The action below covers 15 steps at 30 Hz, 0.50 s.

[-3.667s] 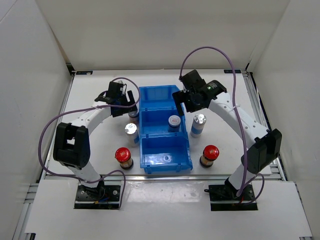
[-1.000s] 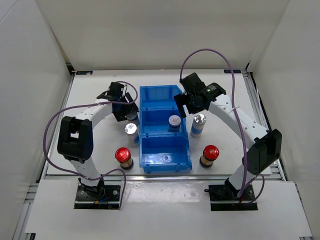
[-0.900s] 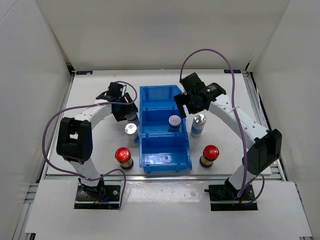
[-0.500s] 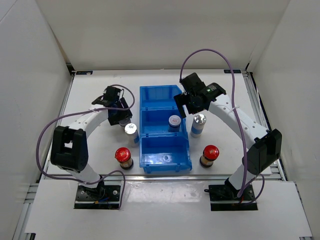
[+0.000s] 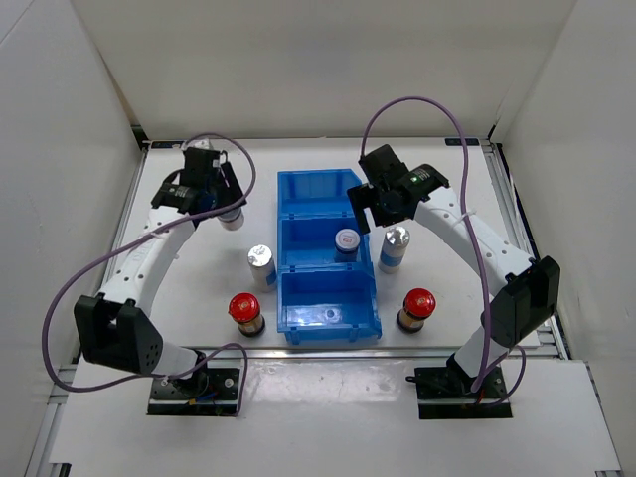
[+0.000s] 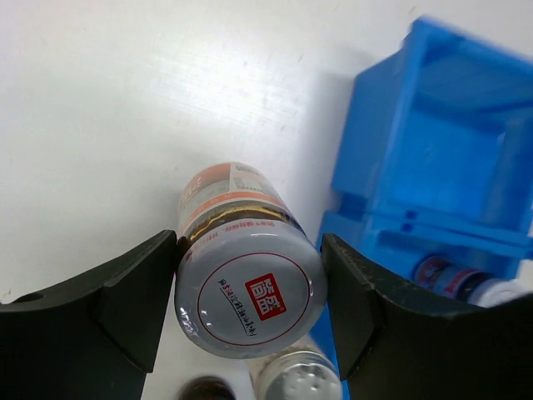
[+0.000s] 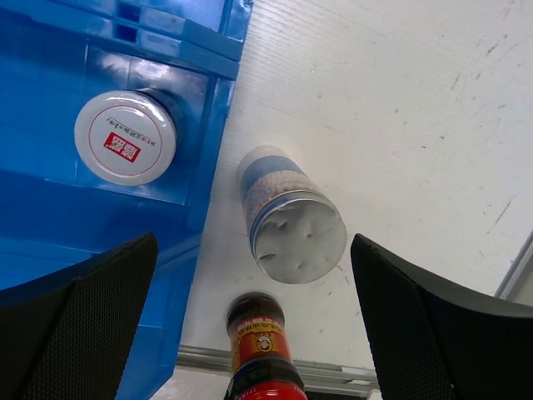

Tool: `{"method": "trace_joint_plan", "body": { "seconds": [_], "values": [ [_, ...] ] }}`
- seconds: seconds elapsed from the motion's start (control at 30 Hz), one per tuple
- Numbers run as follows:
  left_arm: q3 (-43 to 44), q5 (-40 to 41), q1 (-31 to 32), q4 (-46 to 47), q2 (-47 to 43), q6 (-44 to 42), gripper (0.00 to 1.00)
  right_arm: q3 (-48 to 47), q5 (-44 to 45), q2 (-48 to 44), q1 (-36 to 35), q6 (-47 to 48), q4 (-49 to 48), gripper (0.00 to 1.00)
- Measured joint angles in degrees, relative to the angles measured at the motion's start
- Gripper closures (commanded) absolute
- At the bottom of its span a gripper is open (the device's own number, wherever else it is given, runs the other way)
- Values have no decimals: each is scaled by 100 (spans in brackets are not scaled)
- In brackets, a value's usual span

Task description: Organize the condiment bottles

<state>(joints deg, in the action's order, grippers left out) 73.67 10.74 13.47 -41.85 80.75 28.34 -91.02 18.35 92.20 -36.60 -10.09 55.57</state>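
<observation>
At the far left of the table, well apart from the blue plastic three-compartment bin [image 5: 316, 179], the short condiment bottle with the red-marked silver cap [image 6: 250, 300] is clamped in my left gripper [image 6: 250, 275]. Both black fingers [image 6: 125, 308] press against the sides of its cap, and the bottle hangs at a tilt from my gripper. A second ago my jaws stood wider around this bottle, which was just beside the bin's left wall. Since then I have narrowed onto it and swung it out and away toward the far-left corner. It is clearly off the table. So the pick looks done, and what remains for this bottle is the carry into a compartment. Its twin, another short red-marked bottle [image 5: 346, 240], already stands in the middle compartment, so I judge that is where mine belongs. That means coming back right over the bin's left wall. Left behind near that wall is the taller silver-capped bottle [image 5: 260, 260], with a red-capped dark brown bottle [image 5: 244, 310] nearer to me. My right gripper [image 5: 376, 211] has not moved. It is spread wide and holds nothing, above the other tall silver-capped bottle [image 7: 296, 229] just right of the bin, with the second red-capped bottle [image 5: 417, 306] nearer on that side.
</observation>
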Motion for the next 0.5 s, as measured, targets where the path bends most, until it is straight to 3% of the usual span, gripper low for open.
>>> {"method": "trace_joint_plan", "body": {
  "seconds": [0.2, 0.37, 0.5],
  "values": [
    [1058, 114, 177, -260, -39, -7, 89, -146, 151, 7, 260, -354, 195, 0],
    [1845, 155, 866, -411, 42, 20, 89, -94, 116, -111, 1075, -728, 337, 0],
    [1982, 144, 1438, -424, 155, 103, 89, 11, 57, -350, 1182, -905, 444, 0]
  ]
}}
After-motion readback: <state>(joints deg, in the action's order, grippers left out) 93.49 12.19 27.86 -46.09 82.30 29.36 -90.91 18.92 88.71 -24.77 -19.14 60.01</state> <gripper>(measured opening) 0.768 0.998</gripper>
